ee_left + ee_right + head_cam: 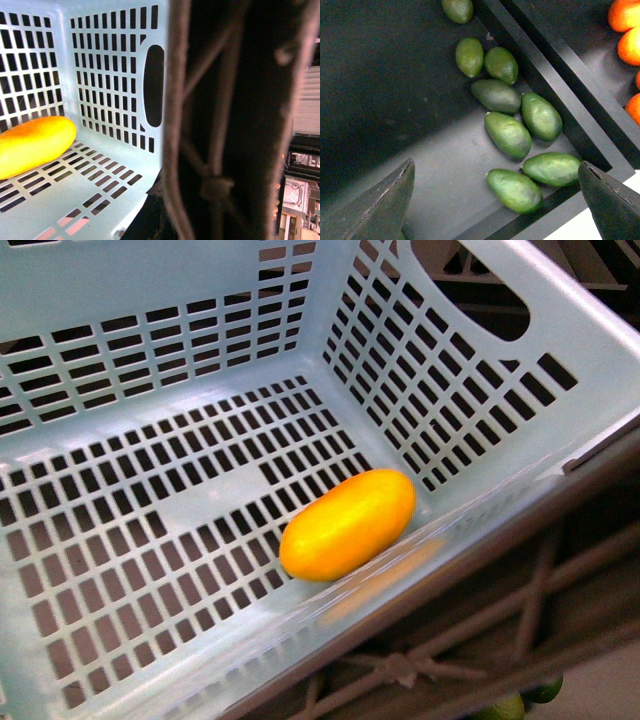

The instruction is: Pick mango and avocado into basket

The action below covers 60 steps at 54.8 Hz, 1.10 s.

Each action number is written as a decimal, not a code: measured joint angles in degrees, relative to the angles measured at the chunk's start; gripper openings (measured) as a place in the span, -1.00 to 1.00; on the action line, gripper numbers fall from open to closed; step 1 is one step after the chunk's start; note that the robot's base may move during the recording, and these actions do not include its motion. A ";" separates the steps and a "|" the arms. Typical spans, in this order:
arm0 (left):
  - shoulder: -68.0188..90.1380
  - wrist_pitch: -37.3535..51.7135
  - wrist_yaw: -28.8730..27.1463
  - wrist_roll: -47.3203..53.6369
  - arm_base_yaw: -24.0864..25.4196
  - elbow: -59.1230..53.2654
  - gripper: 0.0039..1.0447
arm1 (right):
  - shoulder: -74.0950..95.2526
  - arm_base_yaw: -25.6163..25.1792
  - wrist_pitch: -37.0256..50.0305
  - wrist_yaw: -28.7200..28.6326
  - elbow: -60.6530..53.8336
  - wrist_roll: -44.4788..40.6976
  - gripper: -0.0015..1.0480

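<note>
I see the mango [347, 524] lying on its side on the slotted floor of the basket [180, 300], close against the near wall and touching nothing else; from the left wrist it [35, 145] shows again on the floor near a corner of the basket [105, 65], while blurred dark bars [225, 125] fill the rest of that view. The left jaws show in none of my views, so I cannot tell how they stand. The right jaws stand wide apart and hold nothing, their dark fingertips [385, 197] hovering above a black bin [380, 75]; the avocados [508, 134] lie loosely clustered along its wall, some touching; oranges [625, 15] sit in the next compartment beyond the divider.
</note>
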 joint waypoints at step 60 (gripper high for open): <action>0.00 0.00 0.15 0.00 0.00 0.00 -0.93 | 54.01 -12.96 1.57 -12.92 25.40 -47.10 0.83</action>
